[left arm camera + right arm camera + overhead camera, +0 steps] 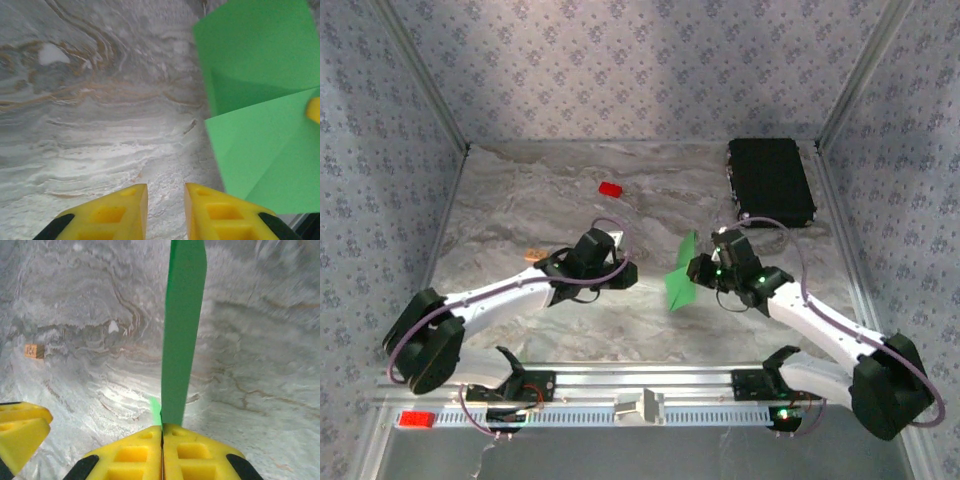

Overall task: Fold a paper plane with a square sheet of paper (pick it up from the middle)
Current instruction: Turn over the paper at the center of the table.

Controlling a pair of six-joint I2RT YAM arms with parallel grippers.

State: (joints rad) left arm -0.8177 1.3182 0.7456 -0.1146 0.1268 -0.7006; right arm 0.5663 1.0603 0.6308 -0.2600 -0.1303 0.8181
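Near the middle of the marbled table [520,200], just right of centre: the green sheet of paper [682,278], held on edge in the right gripper [705,270]. Seen from above as two folded green panels, with the left gripper [625,272] close on its left and not touching it. Cannot tell whether its far edge meets the table.

From the right wrist, seen edge-on: a narrow strip of the sheet [182,330] rising straight out of the right gripper [162,432], whose yellow fingers are pressed together on the paper with no gap. At the lower left of that view, a yellow finger [20,425] of the left gripper.

From the left wrist, shown broadside instead: two flat green panels of the sheet [260,100] meeting at a crease, something the right wrist view does not reveal. Below, the left gripper [166,192], fingers parted by a narrow gap, bare table between them and nothing held.

Farther back on the table, from the top camera: a small red block [610,188] left of centre and a black rectangular case [770,180] in the far right corner. Also a small orange-brown block [532,254] beside the left arm.
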